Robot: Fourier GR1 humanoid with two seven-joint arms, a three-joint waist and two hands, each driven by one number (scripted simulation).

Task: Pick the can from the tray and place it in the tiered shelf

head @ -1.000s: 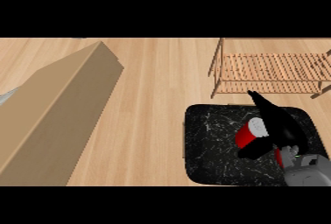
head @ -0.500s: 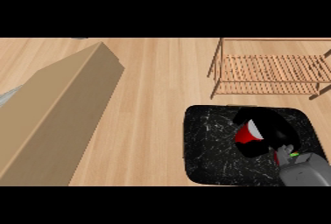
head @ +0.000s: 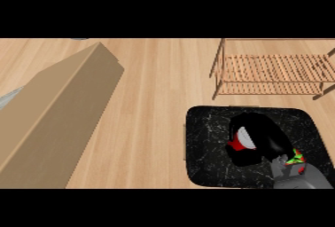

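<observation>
Over tray (head: 209,164), right hand (head: 265,137) curled round can (head: 243,141), holding it.

No readable text, label, brand, number or sign anywhere in view; can (head: 243,141) under right hand (head: 265,139) shows only red and white patches, no legible lettering; tray (head: 209,150) around hand, shelf (head: 271,73) beyond hand bear no markings

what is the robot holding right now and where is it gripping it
The right hand is curled round the red can on the black tray, covering most of its body.
</observation>
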